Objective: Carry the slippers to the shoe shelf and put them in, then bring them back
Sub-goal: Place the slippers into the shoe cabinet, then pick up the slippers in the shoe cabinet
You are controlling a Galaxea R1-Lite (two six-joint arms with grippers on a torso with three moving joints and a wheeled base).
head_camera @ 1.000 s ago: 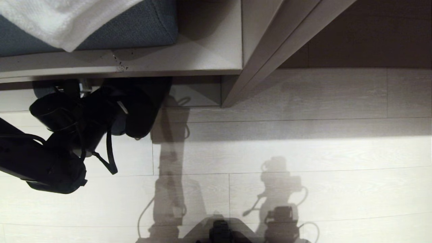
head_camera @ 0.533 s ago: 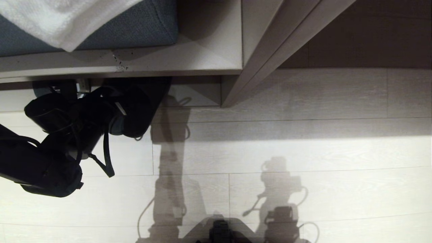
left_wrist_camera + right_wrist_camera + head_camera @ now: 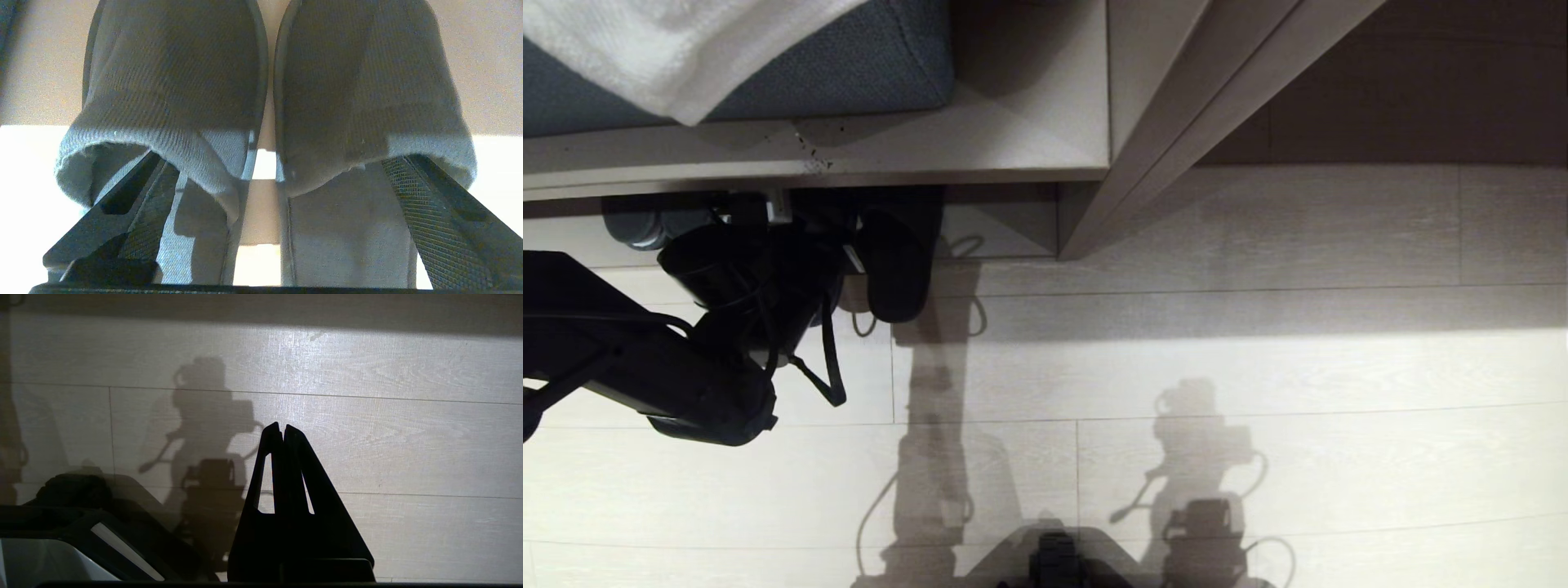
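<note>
At far left of the head view, L arm reaches fwd and low under the front edge of the pale wood-grain counter (image 3: 1013, 122), which carries a blue fabric cushion (image 3: 849, 65) w/ a white towel (image 3: 686, 49) on it. Left gripper (image 3: 273, 161) is at the mouth of the shoe shelf (image 3: 1005, 233), the low grey-brown cubby below that edge.

Wrist view: black ribbed fingers (image 3: 151, 196) spread wide, released, one tucked into the open heel of each slipper. Prob. why they sit that way: closing would pinch the two inner walls together, so one arm moves both at once; spread like this, nothing is clamped.

Just right of the arm, the plain dark grey soft-fabric slippers (image 3: 894, 261) lie side by side, soles down, nearly touching. Toes point into the shelf under the counter edge; heels stick out past the front edge of the shelf base, over the pale plank floor (image 3: 1258, 367). So approx. half in: placing looks unfinished, or the pair just needs a push deeper. Risk: soft uppers may snag on the fingers when backing out.

Further right, a slanted grey-brown desk panel (image 3: 1176, 98) closes off the shelf side.

Right gripper (image 3: 282, 430) hangs parked over bare floor, fingers pressed together, holding nothing.
</note>
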